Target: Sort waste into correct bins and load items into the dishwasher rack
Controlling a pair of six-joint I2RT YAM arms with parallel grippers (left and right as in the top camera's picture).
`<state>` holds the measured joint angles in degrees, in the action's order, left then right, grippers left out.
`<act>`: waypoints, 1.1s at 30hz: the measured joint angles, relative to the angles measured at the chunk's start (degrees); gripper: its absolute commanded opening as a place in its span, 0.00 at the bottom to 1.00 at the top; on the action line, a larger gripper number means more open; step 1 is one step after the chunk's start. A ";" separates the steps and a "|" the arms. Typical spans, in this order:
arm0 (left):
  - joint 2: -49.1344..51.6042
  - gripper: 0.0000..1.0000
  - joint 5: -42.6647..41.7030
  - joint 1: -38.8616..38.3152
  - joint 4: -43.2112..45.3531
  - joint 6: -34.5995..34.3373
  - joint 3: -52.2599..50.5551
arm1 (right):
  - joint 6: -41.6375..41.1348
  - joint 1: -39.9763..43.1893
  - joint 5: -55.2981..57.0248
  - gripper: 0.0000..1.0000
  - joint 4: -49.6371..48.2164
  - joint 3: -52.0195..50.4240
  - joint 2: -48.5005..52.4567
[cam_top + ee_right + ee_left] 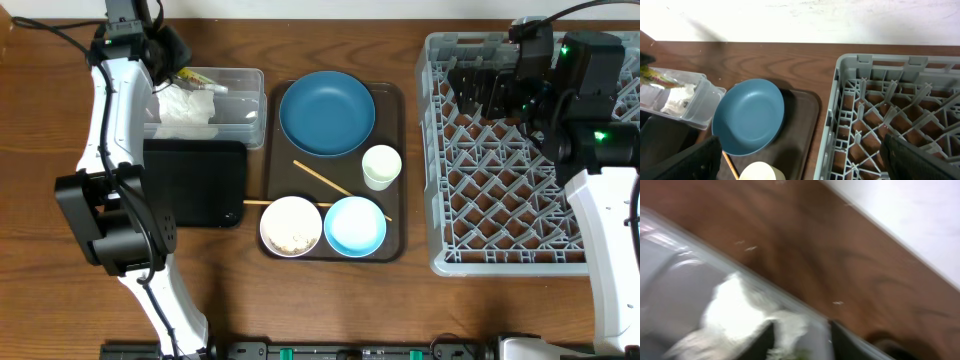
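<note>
My left gripper point(180, 70) hovers over the clear tub point(240, 105) at the back left; its fingers point(762, 342) stand apart in a blurred view, open. Below them lie crumpled tissue point(185, 108) point(735, 310) and the snack wrapper point(197, 84) point(657, 77); whether the wrapper touches a finger I cannot tell. The black tray point(195, 183) sits in front of the tub. My right gripper point(485, 95) hangs wide open and empty over the grey rack point(500, 200). The blue dish point(327, 112), cup point(381, 166), white bowl point(291, 225) holding rice, light blue bowl point(355, 226) and chopsticks point(320, 178) rest together.
A dark brown serving tray point(392, 100) in the middle carries the dishes, between the bins and the rack. The rack's near wall point(832, 120) stands right beside the tray's edge. The left arm's base point(234, 351) stands in front of the black tray.
</note>
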<state>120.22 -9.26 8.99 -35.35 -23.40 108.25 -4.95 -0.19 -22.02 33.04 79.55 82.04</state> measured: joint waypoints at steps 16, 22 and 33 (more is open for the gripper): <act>0.00 0.71 -14.03 0.00 0.26 3.02 0.00 | -0.22 -4.13 -5.05 0.99 -6.01 0.07 3.19; 0.00 0.65 -16.37 0.02 -3.32 -7.10 0.00 | -3.39 -13.44 -10.27 0.99 -23.96 0.28 12.11; -1.95 0.66 -21.33 0.04 -5.64 -17.33 0.00 | -15.67 -28.85 -11.61 0.91 -49.90 0.39 25.94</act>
<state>118.28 -30.59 9.04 -40.99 -40.73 108.25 -20.62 -29.04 -33.63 -16.86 79.94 107.98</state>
